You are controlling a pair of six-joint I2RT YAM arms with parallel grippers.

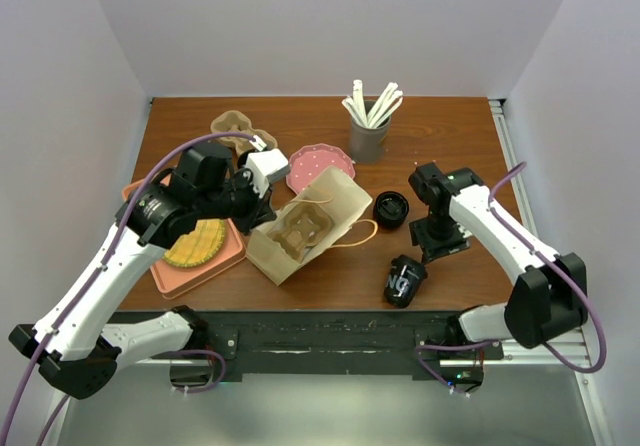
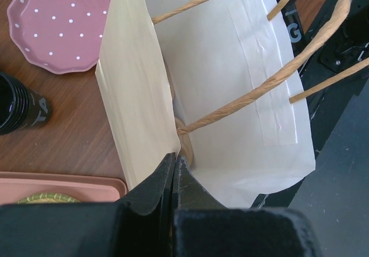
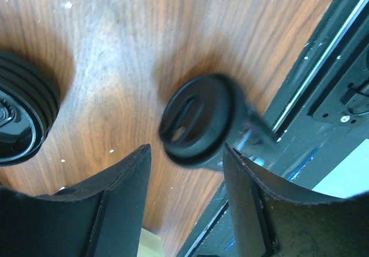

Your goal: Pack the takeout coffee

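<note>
A white "NG" is readable, on a black cup (image 2: pixel 295 33).

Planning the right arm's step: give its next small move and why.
Probably lower the right gripper and close on the lidded cup: it lies on its side, framed between its open jaws, while the left gripper pinches the edge of the paper bag.

Bright, even light; the black cup (image 3: pixel 199 121) looks blurred in the right wrist view.

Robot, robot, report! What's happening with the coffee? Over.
Left gripper shut on paper bag. Right gripper open near tipped coffee cup. Second cup stands beside bag.
</note>
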